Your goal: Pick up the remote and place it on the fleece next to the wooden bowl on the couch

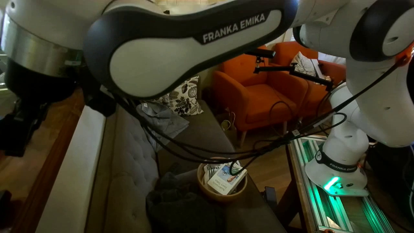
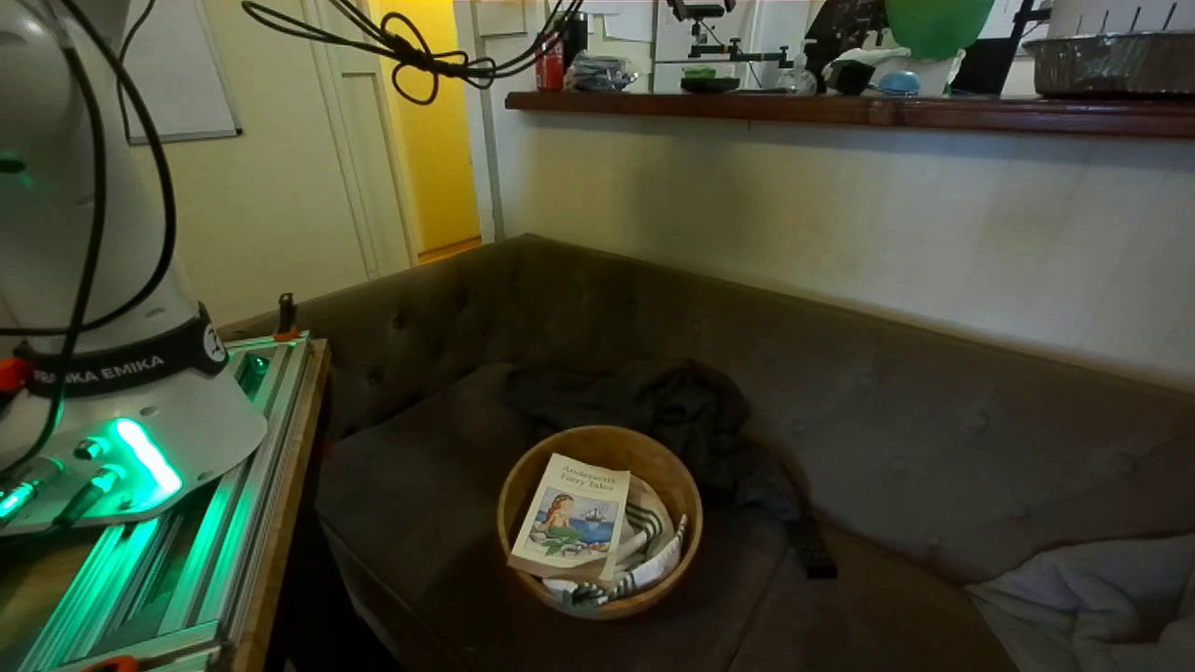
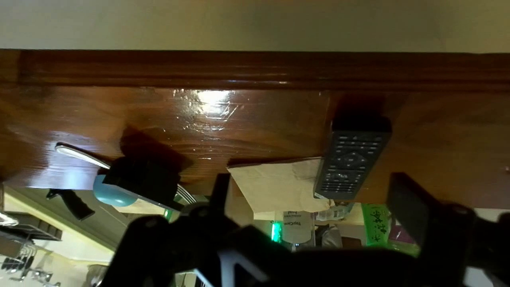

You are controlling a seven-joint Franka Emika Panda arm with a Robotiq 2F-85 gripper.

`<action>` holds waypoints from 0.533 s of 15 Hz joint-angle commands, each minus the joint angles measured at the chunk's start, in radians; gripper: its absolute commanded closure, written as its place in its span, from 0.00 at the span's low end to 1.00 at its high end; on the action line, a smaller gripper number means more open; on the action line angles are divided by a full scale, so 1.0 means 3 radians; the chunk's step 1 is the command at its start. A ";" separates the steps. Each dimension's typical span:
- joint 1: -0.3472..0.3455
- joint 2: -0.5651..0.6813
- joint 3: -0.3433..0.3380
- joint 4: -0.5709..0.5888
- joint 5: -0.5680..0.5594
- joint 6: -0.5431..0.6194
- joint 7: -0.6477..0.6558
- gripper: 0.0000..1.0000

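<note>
Remote (image 3: 352, 161) lies on the wooden counter (image 3: 271, 131) — hand (image 3: 308, 183) apart, fingers (image 3: 406, 203) spread.

In an exterior view, a pale wall (image 2: 887, 233) rises to a reddish-brown wooden ledge (image 2: 709, 109), with a soft shadow (image 2: 700, 187) below it. A cream wall (image 2: 271, 187) there bears a whiteboard (image 2: 182, 79); beside it, past a door frame (image 2: 387, 168), stands a bright yellow surface (image 2: 434, 140), wall or door, unclear. In an exterior view, two orange armchairs (image 1: 255, 100) on pale legs (image 1: 243, 138) stand side by side on a wood floor (image 1: 273, 168), the farther one holding a patterned pillow (image 1: 302, 63). The light is dim there; in the wrist view, a white glare (image 3: 213, 101) lies on the glossy ledge.
</note>
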 commanded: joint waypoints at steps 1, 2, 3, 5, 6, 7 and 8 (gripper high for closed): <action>0.0140 0.0434 -0.0080 0.0558 -0.0069 0.0055 -0.0017 0.00; 0.0155 0.0495 -0.0076 0.0658 -0.0038 0.0017 -0.0048 0.00; 0.0163 0.0531 -0.0059 0.0731 -0.0019 -0.0049 -0.0125 0.00; 0.0110 0.0384 -0.0036 0.0421 -0.0003 0.0058 -0.0048 0.00; 0.0110 0.0386 -0.0036 0.0412 -0.0002 0.0058 -0.0048 0.00; 0.0107 0.0385 -0.0036 0.0410 -0.0002 0.0058 -0.0048 0.00; 0.0103 0.0384 -0.0036 0.0411 -0.0002 0.0058 -0.0048 0.00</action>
